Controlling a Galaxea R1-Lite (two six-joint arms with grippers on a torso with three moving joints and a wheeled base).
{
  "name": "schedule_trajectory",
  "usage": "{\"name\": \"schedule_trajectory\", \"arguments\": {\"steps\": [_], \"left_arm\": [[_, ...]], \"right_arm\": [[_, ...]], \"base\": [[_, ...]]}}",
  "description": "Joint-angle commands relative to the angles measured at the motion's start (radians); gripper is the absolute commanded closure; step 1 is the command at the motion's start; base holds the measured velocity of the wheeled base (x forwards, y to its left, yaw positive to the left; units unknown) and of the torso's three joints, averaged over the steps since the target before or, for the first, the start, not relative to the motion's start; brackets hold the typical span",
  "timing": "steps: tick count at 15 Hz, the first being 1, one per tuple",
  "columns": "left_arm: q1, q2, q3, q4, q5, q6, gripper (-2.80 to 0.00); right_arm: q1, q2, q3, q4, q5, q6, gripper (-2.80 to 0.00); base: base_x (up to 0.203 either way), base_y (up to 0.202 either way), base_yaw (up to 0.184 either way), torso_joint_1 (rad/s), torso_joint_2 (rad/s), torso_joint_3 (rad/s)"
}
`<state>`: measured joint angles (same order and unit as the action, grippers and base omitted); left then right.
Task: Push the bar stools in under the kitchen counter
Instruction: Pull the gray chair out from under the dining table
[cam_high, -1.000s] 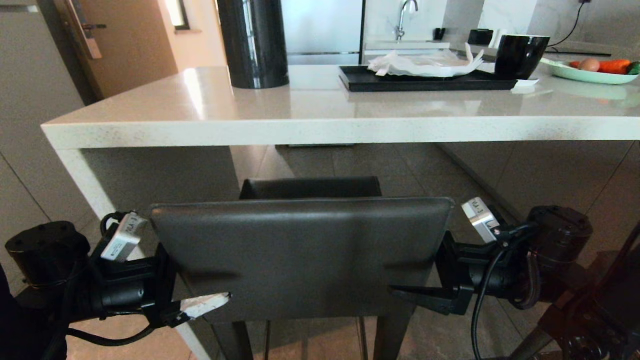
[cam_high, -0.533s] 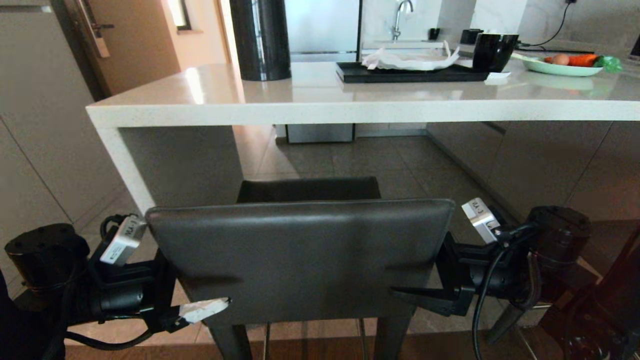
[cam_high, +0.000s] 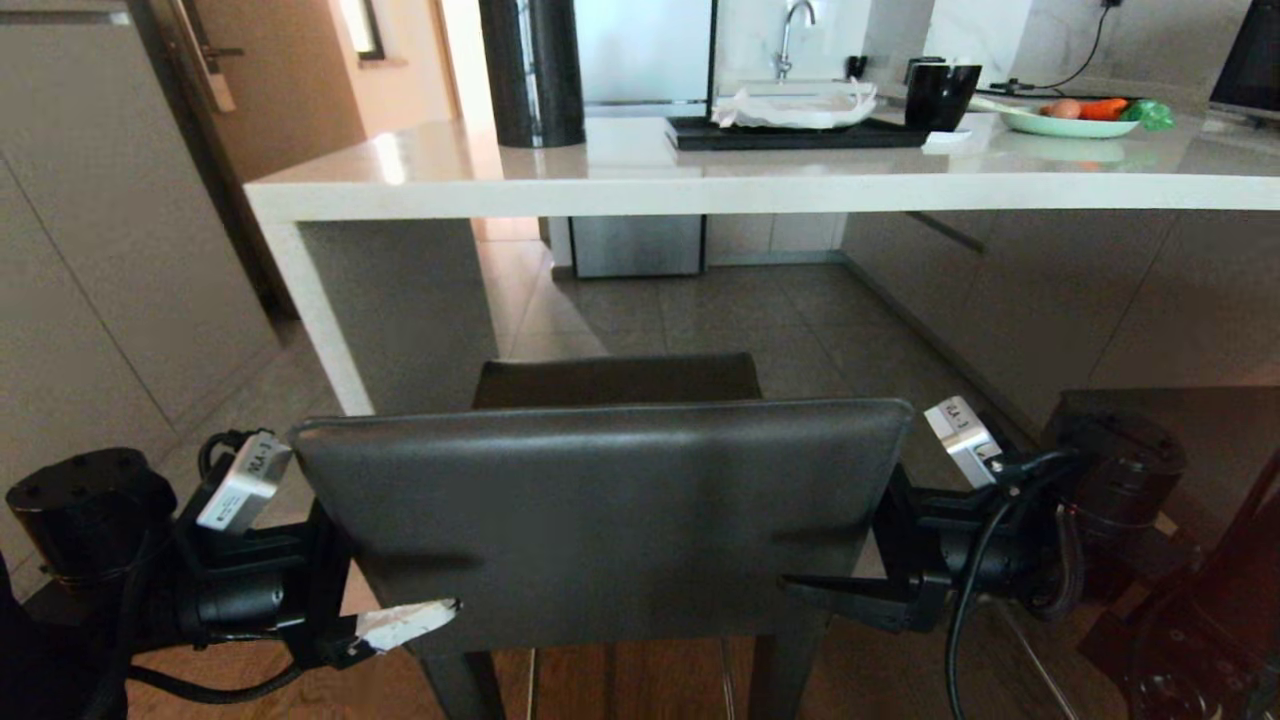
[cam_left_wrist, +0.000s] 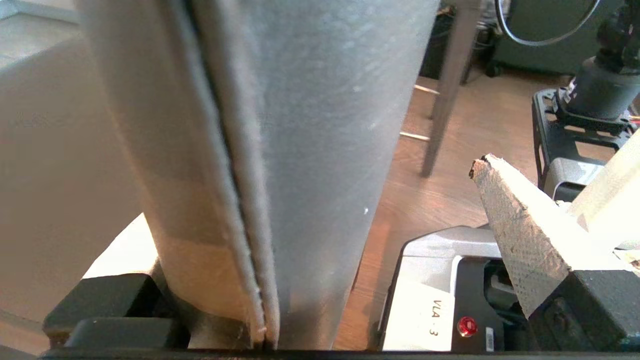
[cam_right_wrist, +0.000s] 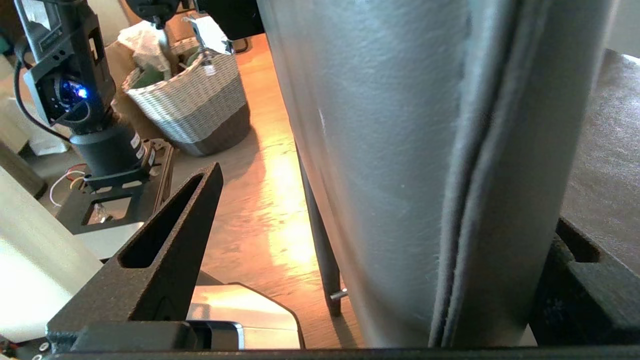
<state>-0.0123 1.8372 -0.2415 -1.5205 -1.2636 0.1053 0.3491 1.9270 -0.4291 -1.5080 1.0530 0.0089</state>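
Both grippers' fingers are spread wide, straddling the side edges of the bar stool's backrest (cam_high: 600, 520): left gripper (cam_high: 400, 622) at its left edge, right gripper (cam_high: 820, 590) at its right. The left wrist view shows a label reading "VLA - 3". The stool stands near of the kitchen counter (cam_high: 700, 185); its legs are cut off.

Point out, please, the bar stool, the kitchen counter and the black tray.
bar stool (cam_high: 600, 520): head view, middle of backrest.
kitchen counter (cam_high: 640, 195): head view, front edge of slab.
black tray (cam_high: 800, 137): head view, front rim.
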Motion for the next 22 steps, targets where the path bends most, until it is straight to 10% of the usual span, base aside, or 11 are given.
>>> {"name": "schedule_trajectory", "arguments": {"steps": [1,13,22], "left_arm": [[0.000,-0.004,0.005,-0.010,-0.008,0.002,-2.80],[0.000,0.000,0.016,-0.010,-0.007,0.020,-2.80],[0.080,0.001,0.015,-0.010,-0.005,0.021,-2.80]], "right_arm": [[0.001,-0.003,0.003,-0.008,0.005,0.000,-2.80],[0.001,-0.003,0.012,-0.018,0.005,-0.001,-2.80],[-0.067,-0.018,0.028,-0.022,0.006,-0.001,-2.80]], "base": [[-0.192,0.000,-0.002,0.006,0.00,0.002],[-0.191,0.000,-0.001,0.002,0.00,0.002],[-0.007,0.000,0.000,0.000,0.00,0.001]]}}
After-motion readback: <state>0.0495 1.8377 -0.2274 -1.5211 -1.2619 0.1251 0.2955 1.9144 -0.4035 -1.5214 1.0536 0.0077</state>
